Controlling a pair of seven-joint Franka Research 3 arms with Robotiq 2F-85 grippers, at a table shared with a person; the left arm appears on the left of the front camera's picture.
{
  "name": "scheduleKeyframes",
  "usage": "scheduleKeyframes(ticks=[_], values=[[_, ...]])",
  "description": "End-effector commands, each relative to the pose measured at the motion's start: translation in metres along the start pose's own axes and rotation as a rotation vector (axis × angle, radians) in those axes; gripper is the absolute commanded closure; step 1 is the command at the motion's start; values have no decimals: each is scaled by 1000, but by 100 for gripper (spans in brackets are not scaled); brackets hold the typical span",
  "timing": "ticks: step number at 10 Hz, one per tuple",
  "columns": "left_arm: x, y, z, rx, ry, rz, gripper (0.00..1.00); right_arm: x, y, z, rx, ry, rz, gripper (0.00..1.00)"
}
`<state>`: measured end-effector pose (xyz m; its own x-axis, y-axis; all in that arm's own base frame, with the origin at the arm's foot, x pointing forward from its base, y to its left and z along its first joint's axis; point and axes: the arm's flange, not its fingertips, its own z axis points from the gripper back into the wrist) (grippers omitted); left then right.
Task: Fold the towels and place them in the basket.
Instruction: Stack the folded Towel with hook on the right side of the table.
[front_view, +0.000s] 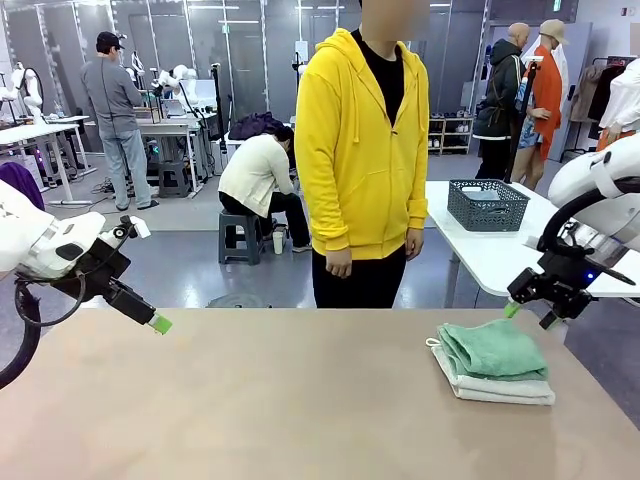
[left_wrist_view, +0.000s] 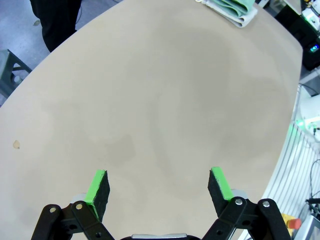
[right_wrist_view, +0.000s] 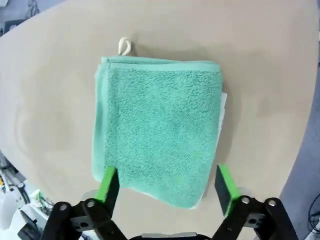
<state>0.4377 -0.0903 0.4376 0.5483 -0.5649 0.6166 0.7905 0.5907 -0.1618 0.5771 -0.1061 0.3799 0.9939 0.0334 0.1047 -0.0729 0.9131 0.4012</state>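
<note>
Folded green terry towel (front_view: 494, 348) stacked on pale grey-white towel (front_view: 497, 386) — done; we judge dark mesh basket (front_view: 487, 204) beyond them unfilled. Left gripper (left_wrist_view: 159, 186), right gripper (right_wrist_view: 168, 184) — both spread, empty.

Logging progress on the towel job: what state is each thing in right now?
green towel: folded, lying on the white towel
white towel: folded, flat on the table
basket: upright on the far white table
left pincer: open, holding nothing
right pincer: open above the green towel

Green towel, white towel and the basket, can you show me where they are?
green towel (right_wrist_view: 157, 125), right wrist view, middle of its top face
white towel (front_view: 500, 391), front view, edge showing under the green one
basket (front_view: 487, 210), front view, front mesh wall, on the far white table
</note>
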Motion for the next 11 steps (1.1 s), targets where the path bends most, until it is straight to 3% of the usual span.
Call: scheduleKeyframes(ticks=[1, 3, 4, 11], values=[[3, 2, 1, -12, 12, -18, 0, -15, 26, 3, -75, -19, -12, 0], [3, 2, 1, -12, 12, -18, 0, -10, 38, -1, -110, -43, -14, 0], [3, 2, 1, -12, 12, -18, 0, -9, 24, 11, -39, -18, 19, 0], [3, 2, 1, -12, 12, -18, 0, -9, 24, 11, -39, -18, 19, 0]])
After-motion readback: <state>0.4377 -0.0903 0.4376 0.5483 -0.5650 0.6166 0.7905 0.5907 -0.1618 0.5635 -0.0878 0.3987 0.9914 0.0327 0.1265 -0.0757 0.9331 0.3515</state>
